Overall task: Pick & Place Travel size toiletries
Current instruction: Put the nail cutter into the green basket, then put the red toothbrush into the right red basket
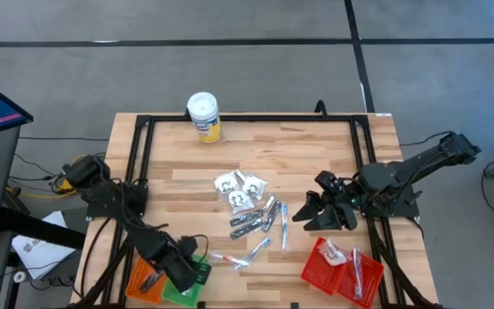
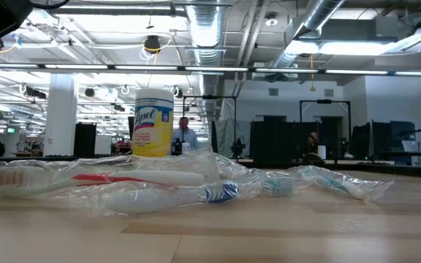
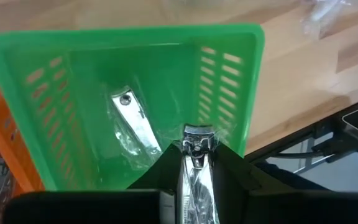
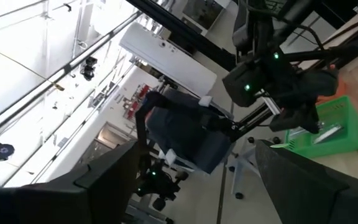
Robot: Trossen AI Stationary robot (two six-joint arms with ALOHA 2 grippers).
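Left gripper clamped on a wrapped nail clipper above the green basket, another wrapped clipper lying inside, right gripper spread wide, empty, beside the toiletries mid-table

The left gripper hangs over the green basket, holding a nail clipper; another nail clipper lies inside. The canister stands behind the loose toiletries mid-table.
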